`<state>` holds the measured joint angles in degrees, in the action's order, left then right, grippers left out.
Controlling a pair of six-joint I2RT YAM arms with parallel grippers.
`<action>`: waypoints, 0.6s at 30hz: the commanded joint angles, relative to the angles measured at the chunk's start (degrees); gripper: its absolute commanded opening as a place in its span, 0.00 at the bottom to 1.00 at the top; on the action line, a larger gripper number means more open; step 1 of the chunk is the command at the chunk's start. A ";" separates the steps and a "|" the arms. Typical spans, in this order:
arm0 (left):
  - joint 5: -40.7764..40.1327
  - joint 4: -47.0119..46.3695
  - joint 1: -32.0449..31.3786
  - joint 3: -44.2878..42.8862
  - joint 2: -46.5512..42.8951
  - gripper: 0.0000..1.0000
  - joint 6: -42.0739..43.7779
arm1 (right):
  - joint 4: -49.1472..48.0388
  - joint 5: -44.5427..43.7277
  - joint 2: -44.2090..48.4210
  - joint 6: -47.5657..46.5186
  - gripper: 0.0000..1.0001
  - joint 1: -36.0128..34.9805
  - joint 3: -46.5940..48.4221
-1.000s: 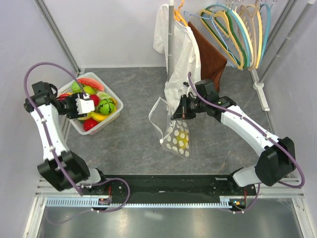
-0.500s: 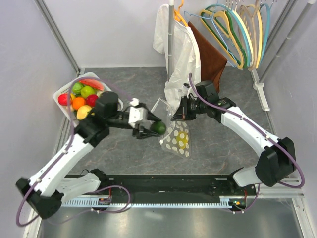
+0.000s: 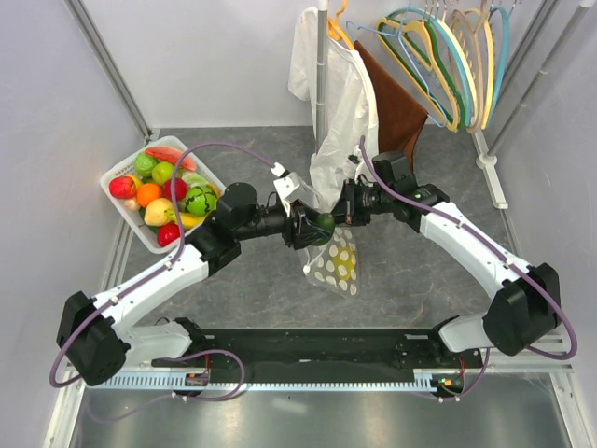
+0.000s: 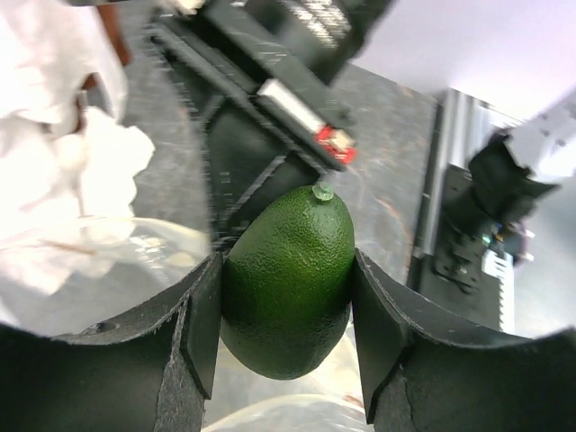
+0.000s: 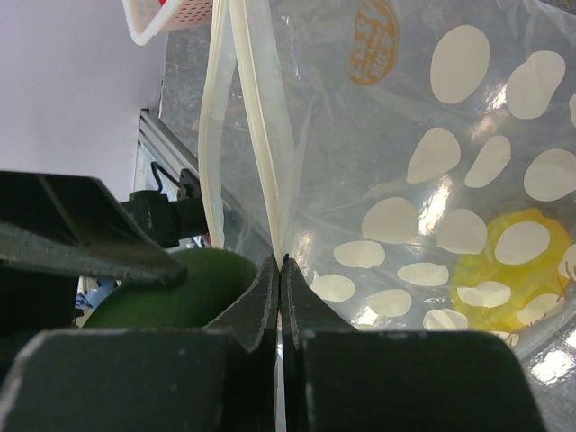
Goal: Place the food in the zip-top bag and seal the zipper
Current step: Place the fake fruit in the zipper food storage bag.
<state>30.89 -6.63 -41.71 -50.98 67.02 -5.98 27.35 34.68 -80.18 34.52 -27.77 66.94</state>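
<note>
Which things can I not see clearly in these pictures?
- Top view: the bag mouth, hidden behind the avocado, left arm and right arm.
- Right wrist view: the yellow food inside, blurred by dotted plastic; kind unclear.
- Top view: the basket, its lower fruit covered by upper fruit.

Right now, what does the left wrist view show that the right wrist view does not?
Only left wrist: the left pincer clamping the whole dark green fruit on both sides, and a white garment beside it. Only right wrist: the right pincer shut on the zipper edge, a yellow food inside the dotted zip-top bag, a white basket corner. Both: the dark green fruit and clear bag plastic.
</note>
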 commanded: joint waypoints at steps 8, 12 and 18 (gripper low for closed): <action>-10.33 0.99 1.19 3.08 -1.28 0.74 1.41 | -0.46 1.53 2.57 0.02 0.00 0.70 0.48; -5.78 6.27 4.52 -0.34 -3.91 0.94 0.53 | -0.28 1.53 2.49 0.02 0.00 0.96 0.91; 1.95 20.04 15.65 -11.49 -7.08 1.00 1.75 | 0.07 1.45 2.40 -0.16 0.00 1.23 1.62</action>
<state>26.22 4.97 -33.78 -53.19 63.24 -5.67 27.83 35.35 -79.44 34.46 -26.92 66.94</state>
